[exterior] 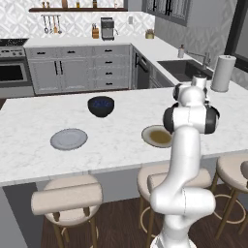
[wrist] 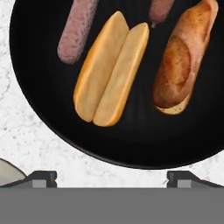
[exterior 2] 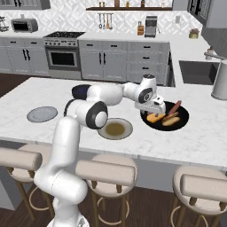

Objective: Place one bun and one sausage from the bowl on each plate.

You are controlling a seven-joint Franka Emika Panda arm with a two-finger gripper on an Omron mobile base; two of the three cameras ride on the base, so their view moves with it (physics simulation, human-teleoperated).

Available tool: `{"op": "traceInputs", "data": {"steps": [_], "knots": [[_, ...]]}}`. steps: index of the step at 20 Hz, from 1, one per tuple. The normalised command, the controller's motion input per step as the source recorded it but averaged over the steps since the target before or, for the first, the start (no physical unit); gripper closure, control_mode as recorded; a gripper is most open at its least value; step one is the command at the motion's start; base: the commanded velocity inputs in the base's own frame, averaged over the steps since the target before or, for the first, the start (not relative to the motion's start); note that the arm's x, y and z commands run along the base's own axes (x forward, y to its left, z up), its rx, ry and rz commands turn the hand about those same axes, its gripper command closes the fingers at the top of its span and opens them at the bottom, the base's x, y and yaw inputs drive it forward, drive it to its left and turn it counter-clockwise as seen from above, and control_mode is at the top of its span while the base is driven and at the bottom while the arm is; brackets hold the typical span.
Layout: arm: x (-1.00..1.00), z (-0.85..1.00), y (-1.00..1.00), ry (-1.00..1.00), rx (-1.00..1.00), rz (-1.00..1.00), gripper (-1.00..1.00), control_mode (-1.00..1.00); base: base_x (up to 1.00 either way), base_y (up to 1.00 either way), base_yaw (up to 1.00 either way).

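Observation:
The black bowl [wrist: 48,109] holds a pale split bun [wrist: 111,74], a browner bun [wrist: 181,57] and two sausages [wrist: 78,30] [wrist: 159,9]. My gripper [wrist: 113,179] hovers open above the bowl's near rim, with nothing between its fingertips [wrist: 41,178]. From the right base, the gripper [exterior 2: 156,110] hangs over the left side of the bowl [exterior 2: 179,126], where a bun [exterior 2: 170,120] and a sausage [exterior 2: 175,107] lie. The olive-centred plate [exterior 2: 115,129] [exterior: 155,136] sits bare just left of the bowl. The grey plate [exterior 2: 42,114] [exterior: 69,139] lies bare farther left.
A dark blue bowl [exterior: 101,106] stands on the island behind the plates. A paper towel roll [exterior: 223,72] and sink [exterior: 181,68] are at the far right. Stools [exterior: 68,198] line the island's near edge.

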Motion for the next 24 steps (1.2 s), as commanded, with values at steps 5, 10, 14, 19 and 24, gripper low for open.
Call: {"op": "traceInputs", "data": {"steps": [5, 10, 14, 19, 24], "knots": [[0.22, -0.08, -0.09, 0.00, 0.01, 0.00, -1.00, -1.00, 0.00, 0.00, 0.00], [0.00, -0.49, 0.00, 0.00, 0.00, 0.00, -1.00, -1.00, 0.00, 0.00, 0.00], [0.10, -0.26, -0.06, -0.06, 0.03, 0.00, -1.00, -1.00, 0.00, 0.00, 0.00], [0.15, -0.15, -0.08, -0.04, 0.07, 0.00, -1.00, -1.00, 0.00, 0.00, 0.00], [0.24, -0.14, -0.08, 0.00, 0.04, 0.00, -1.00, -1.00, 0.00, 0.00, 0.00]]}}
